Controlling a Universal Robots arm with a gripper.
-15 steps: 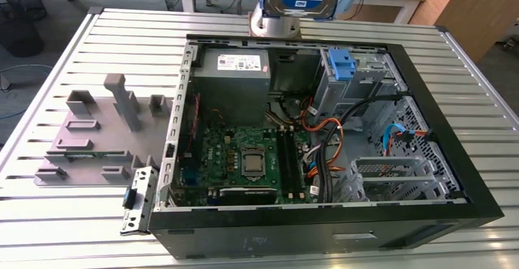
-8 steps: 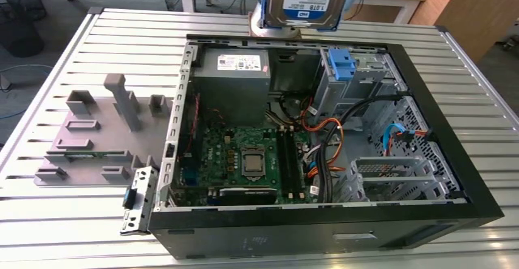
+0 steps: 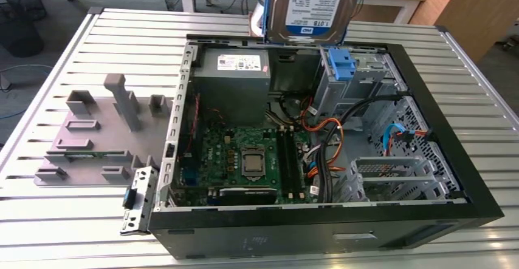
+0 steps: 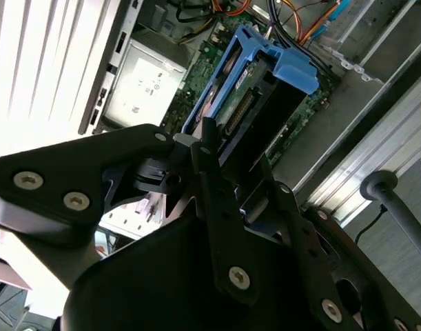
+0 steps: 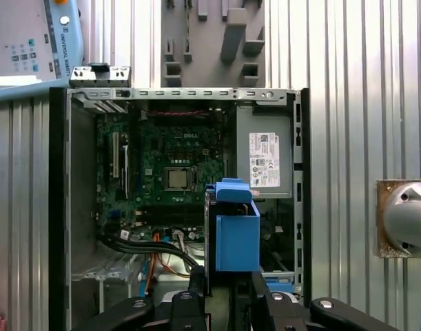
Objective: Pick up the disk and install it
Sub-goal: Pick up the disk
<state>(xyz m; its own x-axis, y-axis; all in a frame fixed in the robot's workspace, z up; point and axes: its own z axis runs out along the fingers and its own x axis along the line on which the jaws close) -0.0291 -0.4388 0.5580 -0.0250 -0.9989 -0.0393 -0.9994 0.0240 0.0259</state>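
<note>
While our fingers (image 4: 211, 172) pinch the disk (image 3: 308, 8) by its blue frame, we hold it upright above the open computer case (image 3: 324, 223) on the slatted worktop (image 3: 65, 235).

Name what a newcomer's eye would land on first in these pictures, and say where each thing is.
The disk, silver with a blue frame, hangs upright over the open computer case at the top of the exterior view, clamped in the hand. Inside the case lies the green motherboard; a grey fixture plate sits on the slatted table at the exterior view's left.
</note>
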